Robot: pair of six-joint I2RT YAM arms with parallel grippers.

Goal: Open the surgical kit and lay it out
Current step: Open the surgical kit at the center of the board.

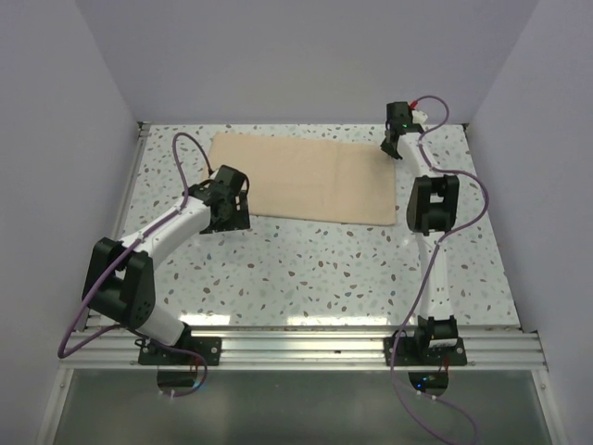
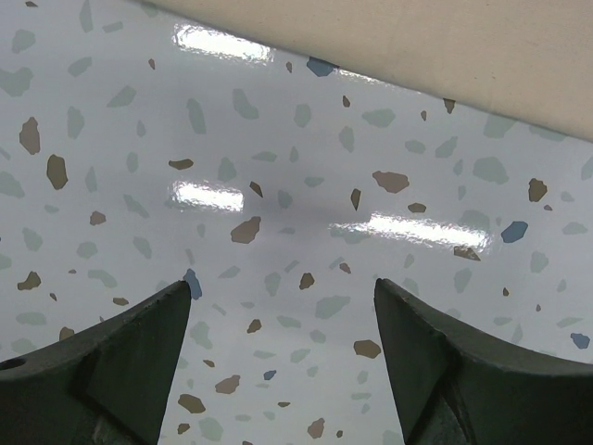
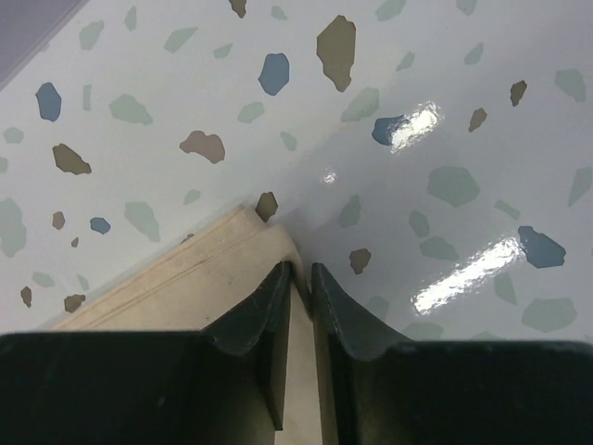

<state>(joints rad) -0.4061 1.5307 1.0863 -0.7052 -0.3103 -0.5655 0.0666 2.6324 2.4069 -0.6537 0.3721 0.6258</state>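
The beige cloth wrap lies flat and folded at the back of the table. My right gripper is at its far right corner, shut on the cloth's edge; the right wrist view shows the cloth corner pinched between the fingers. My left gripper hovers over bare table just in front of the cloth's near left edge, open and empty; the cloth edge shows at the top of the left wrist view. No steel tray or instruments are in view.
The speckled tabletop is bounded by lilac walls on three sides and a metal rail at the near edge.
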